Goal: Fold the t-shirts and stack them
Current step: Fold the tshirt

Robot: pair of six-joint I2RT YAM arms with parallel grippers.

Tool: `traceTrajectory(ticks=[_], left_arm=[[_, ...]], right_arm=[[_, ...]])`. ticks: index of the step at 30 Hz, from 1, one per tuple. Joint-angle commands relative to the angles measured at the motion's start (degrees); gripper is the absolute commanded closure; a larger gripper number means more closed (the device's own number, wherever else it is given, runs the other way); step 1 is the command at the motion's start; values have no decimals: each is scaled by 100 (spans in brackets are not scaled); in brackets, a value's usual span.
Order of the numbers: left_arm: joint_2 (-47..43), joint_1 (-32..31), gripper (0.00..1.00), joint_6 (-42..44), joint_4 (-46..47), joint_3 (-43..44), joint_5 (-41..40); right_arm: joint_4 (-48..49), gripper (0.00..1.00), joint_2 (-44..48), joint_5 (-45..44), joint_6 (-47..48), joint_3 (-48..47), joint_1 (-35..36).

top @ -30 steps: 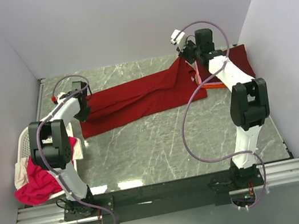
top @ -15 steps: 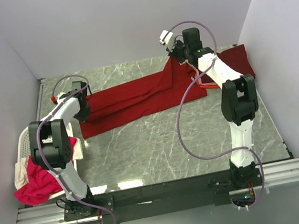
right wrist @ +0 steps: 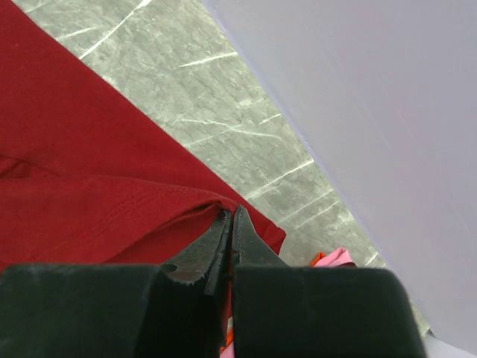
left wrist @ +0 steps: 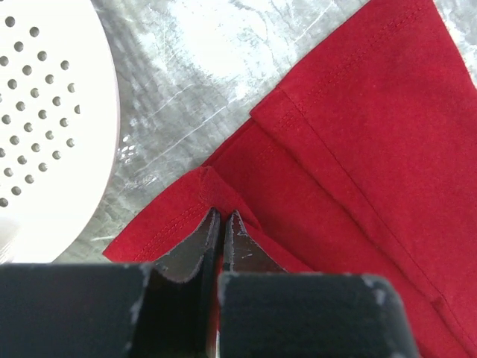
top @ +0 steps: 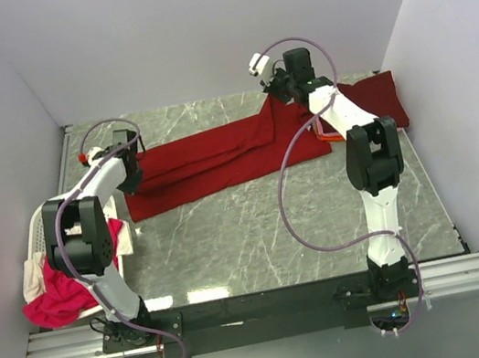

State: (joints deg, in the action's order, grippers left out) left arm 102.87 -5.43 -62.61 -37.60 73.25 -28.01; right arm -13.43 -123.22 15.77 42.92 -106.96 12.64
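Note:
A large dark red t-shirt lies stretched across the far half of the table, folded lengthwise. My left gripper is shut on its left hem. My right gripper is shut on its right end and holds it lifted near the back wall; the pinched fold shows in the right wrist view. A maroon shirt lies at the far right on an orange one. Pink cloth shows there too. A magenta-pink shirt and a cream one hang from the basket.
The white lattice basket stands at the left edge, and its rim shows in the left wrist view. White walls close the table on three sides. Bare marble table lies in front of the red shirt.
My right gripper has moved left and a little down, drawing the shirt's right end leftward. The left gripper has stayed at the left hem.

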Motion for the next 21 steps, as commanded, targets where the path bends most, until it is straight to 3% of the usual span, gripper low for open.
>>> traceTrajectory(ticks=[1,21], left_arm=[[-144,42,96,-41,7,-74,-179],[-311,42,94,-103,-27,-277,-222]], right_arm=[[86,100,-79,-92,15,-370,80],[-63,100,-870,-338,103,-1029,256]])
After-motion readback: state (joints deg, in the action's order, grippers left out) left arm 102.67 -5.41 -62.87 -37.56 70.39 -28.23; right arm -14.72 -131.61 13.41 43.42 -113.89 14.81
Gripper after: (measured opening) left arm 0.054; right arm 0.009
